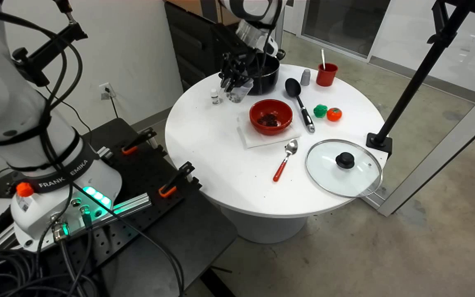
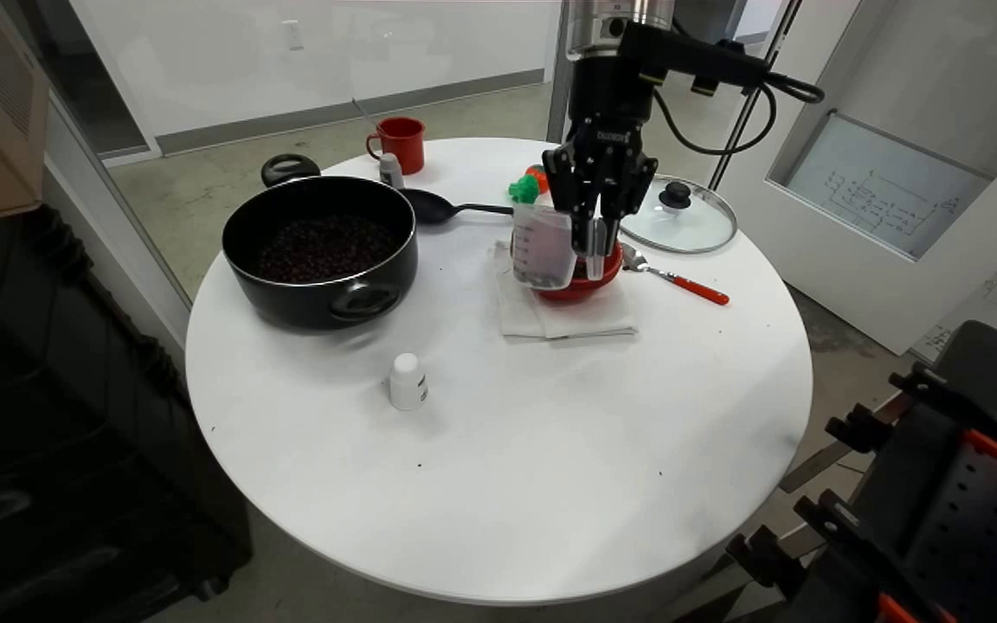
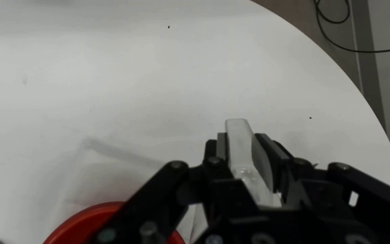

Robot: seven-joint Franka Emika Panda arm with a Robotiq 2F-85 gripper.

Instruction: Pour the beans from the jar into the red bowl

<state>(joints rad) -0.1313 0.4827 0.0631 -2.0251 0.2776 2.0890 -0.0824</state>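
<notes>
When tilting the jar (image 2: pixel 542 251), pinched by its handle (image 3: pixel 238 131) in the claw (image 3: pixel 240 144), before reaching the red bowl (image 1: pixel 273 129) near the claw, likely to spill beans (image 1: pixel 234 98) onto the table (image 2: pixel 507 450) beneath, worsened by any handle twist.

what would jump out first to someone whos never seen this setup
Probably the bright red bowl on a white cloth, near the middle of the round white table. Next, the big black pot of dark beans near the table's edge. Then the gripper, shut on the handle of a clear jar that it holds up in front of the bowl in an exterior view.
</notes>
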